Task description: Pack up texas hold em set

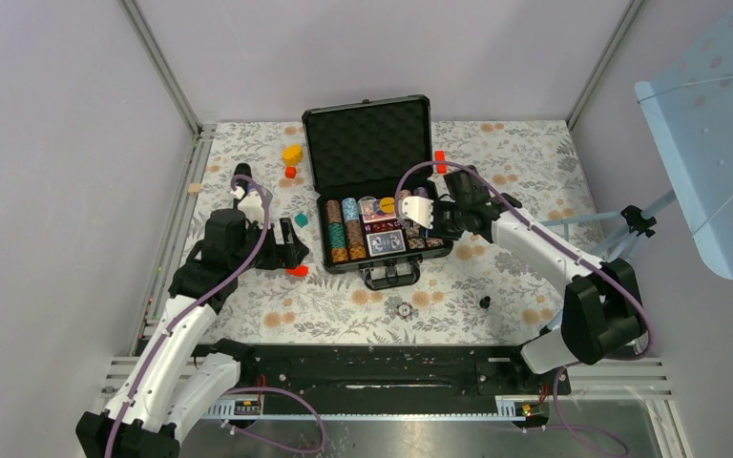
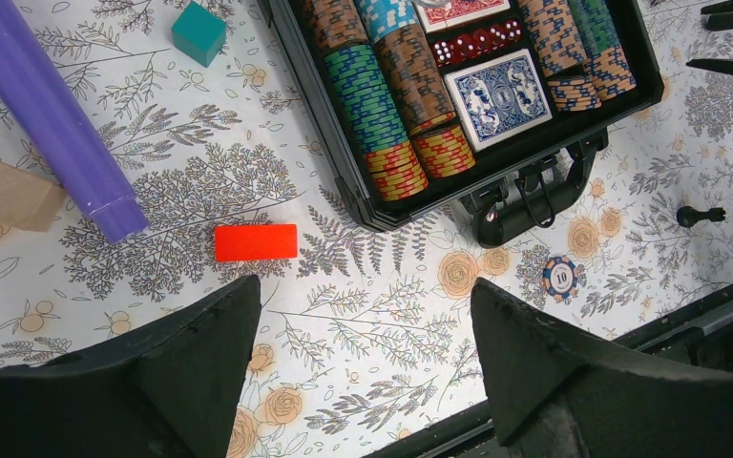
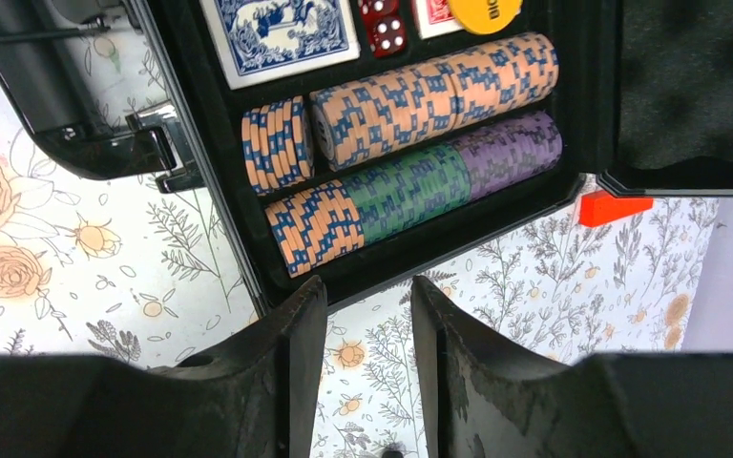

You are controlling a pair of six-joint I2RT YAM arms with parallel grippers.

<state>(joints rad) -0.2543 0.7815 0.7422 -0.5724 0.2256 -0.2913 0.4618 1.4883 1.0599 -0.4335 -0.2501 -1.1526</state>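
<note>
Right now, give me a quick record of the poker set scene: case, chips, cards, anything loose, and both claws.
case: open, lid raised
chips: rows lying in the case's tray
card deck: blue-backed, in the tray
loose chip: on the table in front of the case
left claw: open, empty, above the table near a red block
right claw: slightly open, empty, at the case's right side
</note>
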